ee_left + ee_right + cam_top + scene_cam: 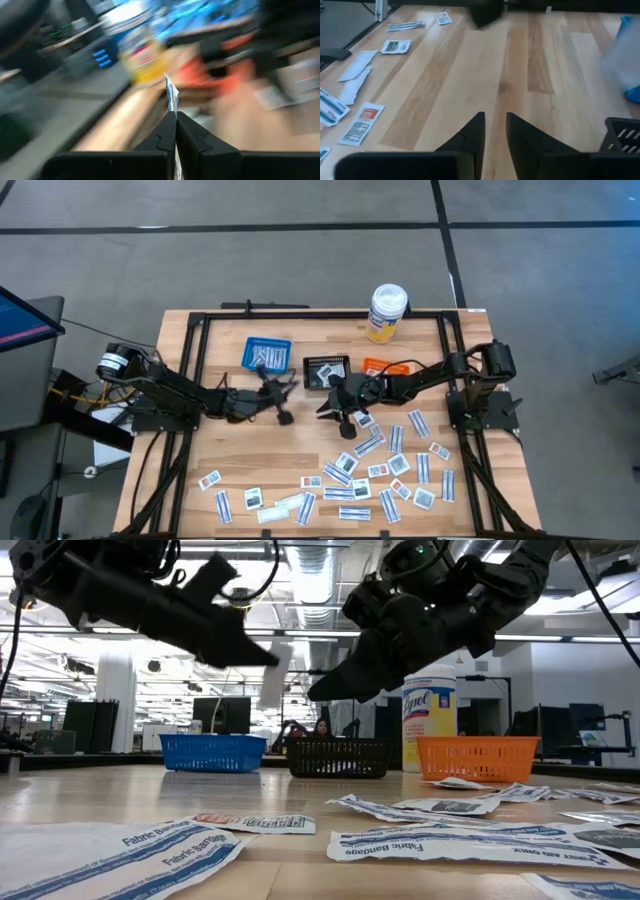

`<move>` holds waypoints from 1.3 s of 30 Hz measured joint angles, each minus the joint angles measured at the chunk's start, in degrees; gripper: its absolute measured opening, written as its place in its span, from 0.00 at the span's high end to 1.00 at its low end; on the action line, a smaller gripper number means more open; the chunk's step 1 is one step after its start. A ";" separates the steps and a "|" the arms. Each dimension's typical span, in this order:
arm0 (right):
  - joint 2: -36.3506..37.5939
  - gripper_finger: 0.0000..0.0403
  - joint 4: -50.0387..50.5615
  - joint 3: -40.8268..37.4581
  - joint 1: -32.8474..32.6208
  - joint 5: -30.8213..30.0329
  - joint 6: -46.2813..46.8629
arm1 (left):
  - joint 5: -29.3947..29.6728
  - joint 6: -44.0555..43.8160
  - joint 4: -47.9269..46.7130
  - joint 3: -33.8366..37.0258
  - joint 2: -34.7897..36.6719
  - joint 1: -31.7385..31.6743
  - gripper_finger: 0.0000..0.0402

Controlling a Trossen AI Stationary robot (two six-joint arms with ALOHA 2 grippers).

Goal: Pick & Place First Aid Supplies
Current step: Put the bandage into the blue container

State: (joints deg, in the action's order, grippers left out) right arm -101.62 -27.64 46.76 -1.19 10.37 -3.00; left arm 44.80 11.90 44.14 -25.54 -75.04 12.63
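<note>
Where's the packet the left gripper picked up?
The left gripper is shut on a narrow white packet, held above the table's middle in the high view, just in front of the blue basket and left of the black basket.

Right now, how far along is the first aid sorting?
Early. The blue basket already holds something. In hand: the left gripper pinches one packet near the baskets. The right gripper is open and empty. Left: dozens of packets on the table.
</note>
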 joint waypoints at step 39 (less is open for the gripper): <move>0.00 0.78 -1.36 0.00 0.13 0.04 -0.03 | -26.87 32.74 -32.30 0.04 9.00 -33.51 0.88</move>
State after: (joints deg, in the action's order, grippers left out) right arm -101.62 -28.99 46.76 -1.06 10.41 -3.03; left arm 17.93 44.64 11.83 -25.50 -66.04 -20.88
